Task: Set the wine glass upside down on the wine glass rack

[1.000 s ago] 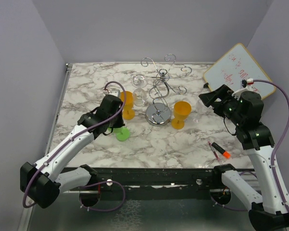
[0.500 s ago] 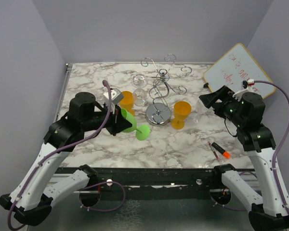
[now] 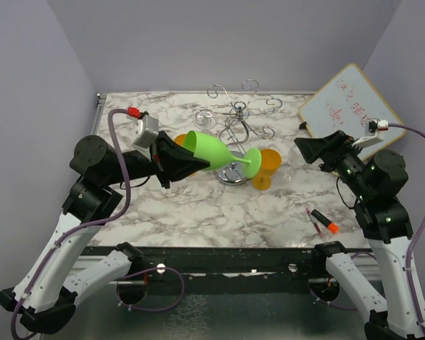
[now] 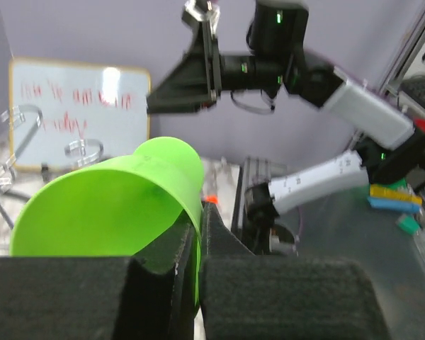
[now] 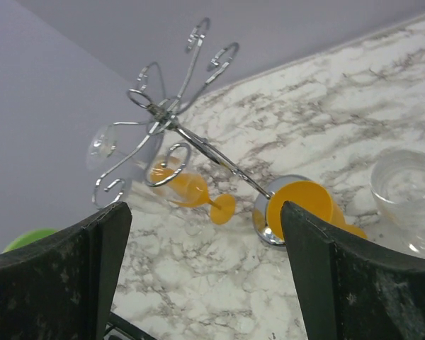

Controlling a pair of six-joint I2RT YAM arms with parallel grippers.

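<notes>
Green wine glass now up off the table, tipped sideways near wine glass rack. Left gripper clamps its bowl. Right gripper jaws wide.

Pale purple walls, marble tabletop, even light.

The wine glass is smooth, matt green plastic; the wine glass rack is shiny chrome wire with a mirror-bright base; the bench looks smooth, marble-patterned.
</notes>
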